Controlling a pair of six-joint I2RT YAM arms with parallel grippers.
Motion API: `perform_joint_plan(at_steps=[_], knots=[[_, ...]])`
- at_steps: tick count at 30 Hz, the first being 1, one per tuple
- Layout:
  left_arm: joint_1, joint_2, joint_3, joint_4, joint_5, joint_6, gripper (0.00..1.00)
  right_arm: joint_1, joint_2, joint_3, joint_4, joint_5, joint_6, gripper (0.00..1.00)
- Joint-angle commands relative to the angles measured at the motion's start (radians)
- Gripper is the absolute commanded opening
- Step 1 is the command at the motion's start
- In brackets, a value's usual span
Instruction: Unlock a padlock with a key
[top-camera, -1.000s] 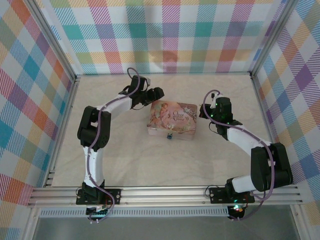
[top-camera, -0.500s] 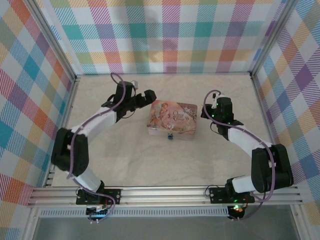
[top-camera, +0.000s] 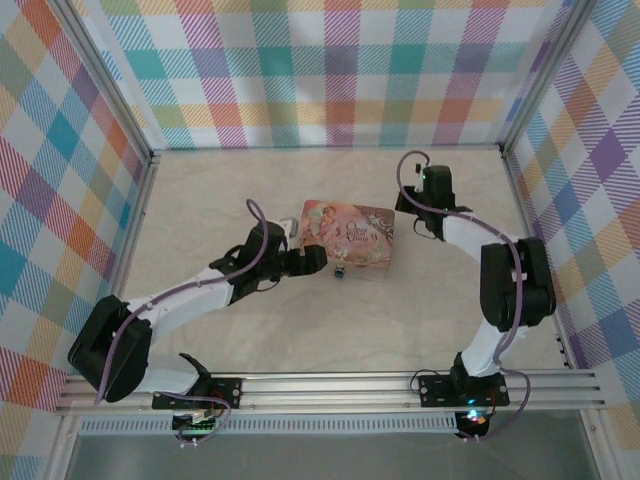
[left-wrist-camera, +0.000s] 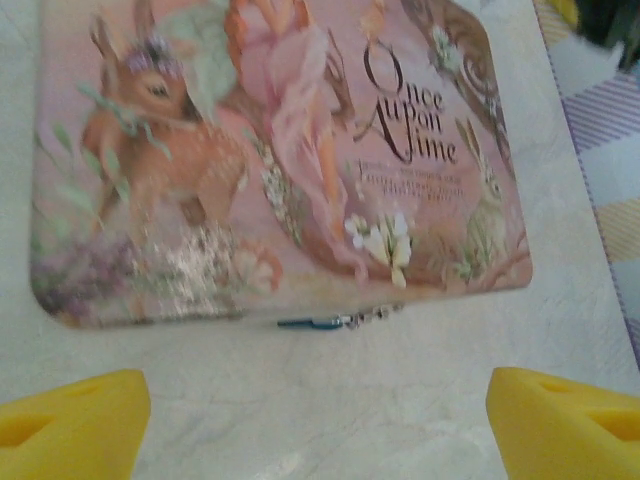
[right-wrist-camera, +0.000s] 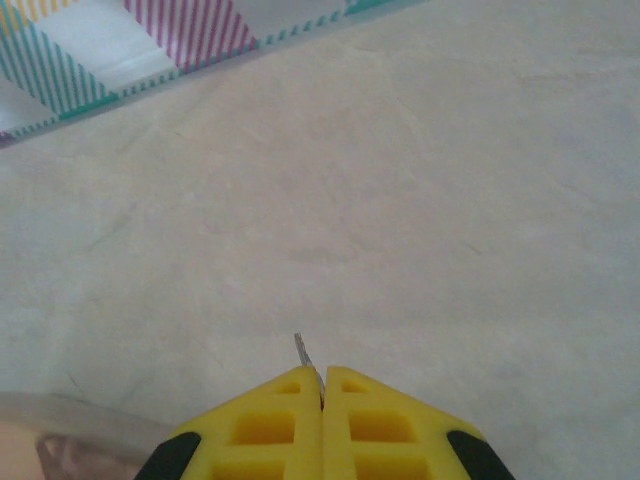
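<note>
The left claw (left-wrist-camera: 320, 425) gaped wide near the padlock (left-wrist-camera: 322, 321), while the right claw (right-wrist-camera: 322, 388) tightly pinched the key (right-wrist-camera: 300, 350).

I note both arms, the left arm (top-camera: 180, 297) and the right arm (top-camera: 465, 235), built of white links with bulky black joint housings. A purple cable (top-camera: 263, 225) loops along each. Black base plates (top-camera: 197, 388) anchor them; a green indicator (top-camera: 470, 416) glows below the right base. The left gripper (left-wrist-camera: 318, 425) has yellow wedge-shaped fingers (left-wrist-camera: 70, 420) with moulded recesses; the right gripper (right-wrist-camera: 322, 376) matches, black at the outer corners.
</note>
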Motion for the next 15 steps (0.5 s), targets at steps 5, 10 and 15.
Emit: perform_joint_plan(at_steps=[5,10,15], knots=[[-0.088,0.11,-0.034,0.198,-0.094,-0.006,0.92,0.002,0.163,0.226,-0.193,-0.15,-0.023,0.0],[-0.123,0.24,0.007,0.286,-0.091,0.013,0.92,0.014,0.22,0.262,-0.217,-0.219,-0.016,0.0],[-0.144,0.307,0.041,0.309,-0.092,0.021,0.92,0.034,0.235,0.245,-0.205,-0.227,-0.022,0.0]])
